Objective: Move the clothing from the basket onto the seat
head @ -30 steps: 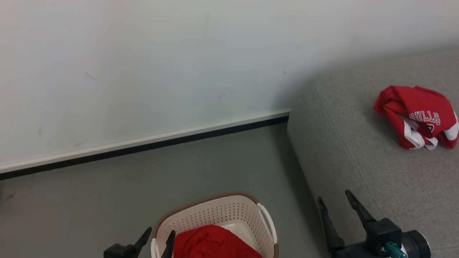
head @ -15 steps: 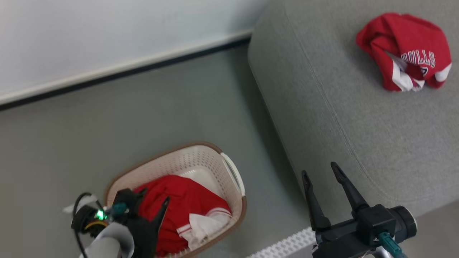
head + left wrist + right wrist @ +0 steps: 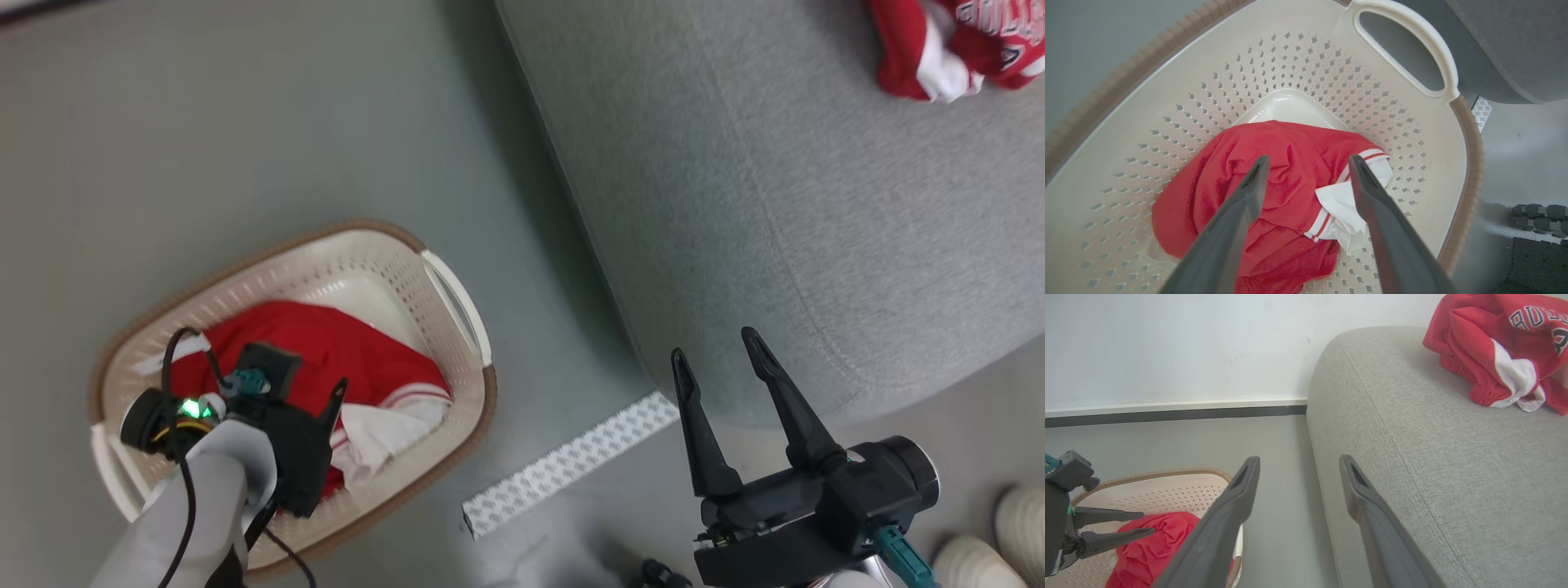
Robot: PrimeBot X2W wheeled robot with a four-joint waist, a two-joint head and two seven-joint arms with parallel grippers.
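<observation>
Since a second ago the left end effector [image 3: 1308,163] has come from the basket's [image 3: 1290,61] outer edge to a place over its inside; the head camera has also tipped down. Its two dark fingers stand wide apart and hold nothing. Their tips hang close over a crumpled red garment [image 3: 1298,183] on the basket's bottom; whether they touch it I cannot tell. A white cloth [image 3: 1339,204] with red-striped trim lies against that garment, on the side toward the basket's loop handle [image 3: 1412,53].

Beyond that handle side, with a strip of floor [image 3: 245,122] between, stands the grey seat [image 3: 775,204]. The right end effector [image 3: 714,347] hangs well outside the basket at the seat's corner, its fingers spread and empty. A lettered red garment [image 3: 1486,343] lies on the seat, far from the basket. A white patterned strip [image 3: 571,465] lies on the floor just outside the basket, toward the seat.
</observation>
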